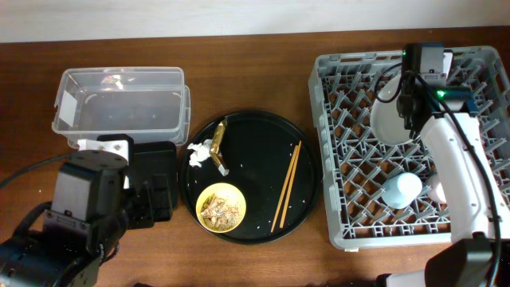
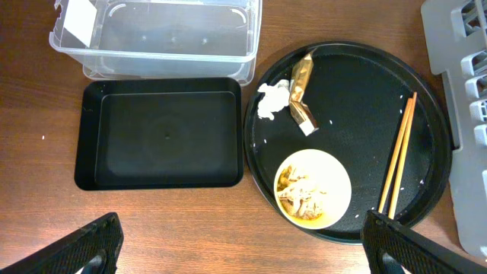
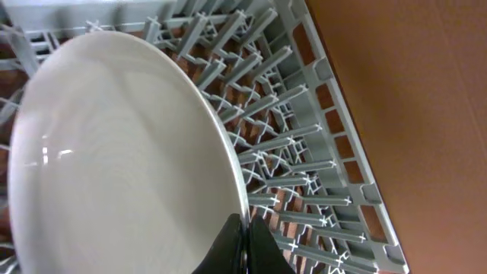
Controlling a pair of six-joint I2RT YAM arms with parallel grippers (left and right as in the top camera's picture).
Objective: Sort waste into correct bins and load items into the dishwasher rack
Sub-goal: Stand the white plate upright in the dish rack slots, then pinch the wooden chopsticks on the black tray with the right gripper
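Observation:
My right gripper [image 3: 245, 243] is shut on the rim of the pale plate [image 3: 114, 152] and holds it on edge among the pegs of the grey dishwasher rack [image 1: 343, 159]; the plate also shows in the overhead view [image 1: 389, 121]. A light-blue cup [image 1: 401, 190] sits in the rack. On the round black tray [image 2: 358, 91] lie the white tissue [image 2: 272, 99], the gold-brown wrapper [image 2: 301, 90], the chopsticks [image 2: 397, 152] and the yellow bowl [image 2: 335, 164] with food scraps [image 2: 304, 192]. My left gripper [image 2: 243, 255] is open and empty above bare table in front of the shallow black tray [image 2: 160, 133].
The clear tub [image 2: 152, 34] with a white label stands behind the shallow black tray. The rack's corner [image 2: 464, 46] is just right of the round tray. My left arm [image 1: 84, 203] covers the table's front left in the overhead view.

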